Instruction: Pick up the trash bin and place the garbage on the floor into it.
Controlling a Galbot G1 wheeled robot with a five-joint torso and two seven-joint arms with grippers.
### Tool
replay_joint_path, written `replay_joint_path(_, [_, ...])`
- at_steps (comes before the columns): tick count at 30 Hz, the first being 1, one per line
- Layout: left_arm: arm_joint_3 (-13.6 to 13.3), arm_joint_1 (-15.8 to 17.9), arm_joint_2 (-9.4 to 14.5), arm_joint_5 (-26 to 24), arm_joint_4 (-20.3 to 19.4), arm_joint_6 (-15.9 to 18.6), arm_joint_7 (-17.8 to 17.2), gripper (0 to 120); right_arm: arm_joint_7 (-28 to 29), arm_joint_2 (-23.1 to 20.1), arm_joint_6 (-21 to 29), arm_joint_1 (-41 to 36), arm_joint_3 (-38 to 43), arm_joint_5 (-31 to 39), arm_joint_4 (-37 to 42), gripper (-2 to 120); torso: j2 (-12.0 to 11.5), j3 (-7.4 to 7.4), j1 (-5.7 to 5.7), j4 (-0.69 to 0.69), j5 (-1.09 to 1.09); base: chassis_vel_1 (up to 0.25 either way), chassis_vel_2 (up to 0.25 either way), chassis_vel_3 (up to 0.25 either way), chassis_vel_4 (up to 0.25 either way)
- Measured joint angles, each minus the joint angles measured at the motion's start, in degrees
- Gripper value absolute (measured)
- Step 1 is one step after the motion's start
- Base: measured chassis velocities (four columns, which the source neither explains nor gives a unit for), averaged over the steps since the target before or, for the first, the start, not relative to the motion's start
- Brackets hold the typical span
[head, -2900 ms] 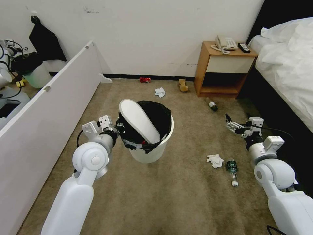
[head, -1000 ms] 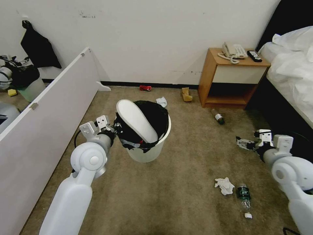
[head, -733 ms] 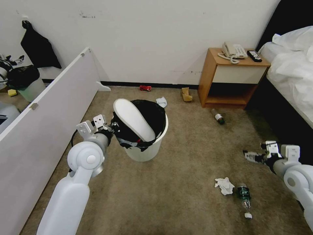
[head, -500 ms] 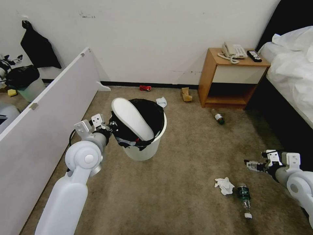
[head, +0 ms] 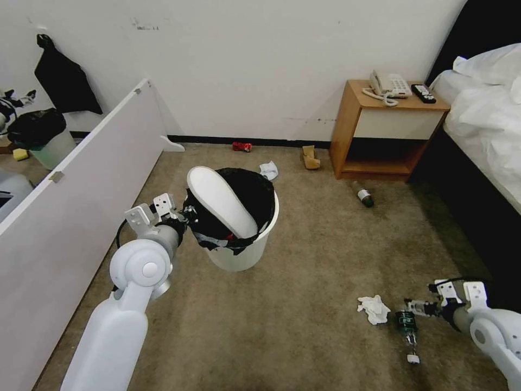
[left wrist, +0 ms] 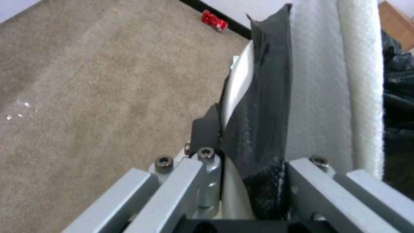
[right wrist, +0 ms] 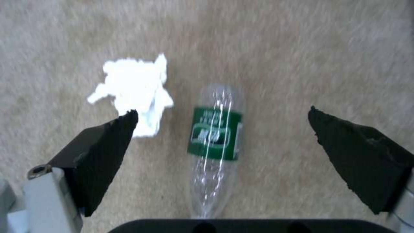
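My left gripper (head: 187, 213) is shut on the near rim of the white trash bin (head: 239, 250), pinching the black bag (left wrist: 258, 106). A white slipper (head: 221, 201) leans inside the bin. Low at the right, my right gripper (head: 415, 307) is open just above a clear bottle (head: 405, 321) with a green label. In the right wrist view this bottle (right wrist: 215, 136) lies on the carpet between the spread fingers (right wrist: 101, 152), next to a crumpled tissue (right wrist: 134, 87). Farther off on the floor (head: 304, 282) lie another bottle (head: 362, 194), a tissue (head: 268, 169), tan paper (head: 310, 157) and a red can (head: 241, 146).
A wooden nightstand (head: 380, 130) with a telephone stands by the far wall. The bed (head: 488, 125) and its dark base run along the right. A long white panel (head: 81, 179) fences the left side, with a pale bucket (head: 46, 146) beyond it.
My right arm has dropped from mid-height down to the floor, ending over the green-label bottle with its fingers open. The left arm still holds the bin, shifted slightly left.
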State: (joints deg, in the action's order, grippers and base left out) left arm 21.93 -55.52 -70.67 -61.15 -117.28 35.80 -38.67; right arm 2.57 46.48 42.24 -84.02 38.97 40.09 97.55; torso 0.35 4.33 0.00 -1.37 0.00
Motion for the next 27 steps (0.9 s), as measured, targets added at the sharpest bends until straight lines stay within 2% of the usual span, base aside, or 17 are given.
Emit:
replay_joint_path(13, [-1.7, 0.55, 0.51, -0.5, -0.1, 0.01, -0.38, 4, -4.41, 3.4, -0.09, 0.85, -2.32, -4.7, -6.31, 100, 0.0, 0.0, 0.0, -0.01, 0.0, 0.0, 0.0, 0.0, 0.0])
replay_joint_path(27, [-1.9, 0.48, 0.65, -0.47, 0.15, 0.03, -0.36, 4, -6.78, 5.44, -0.39, 5.01, -5.13, -6.49, -11.68, 100, 0.0, 0.0, 0.0, 0.01, 0.0, 0.0, 0.0, 0.0, 0.0])
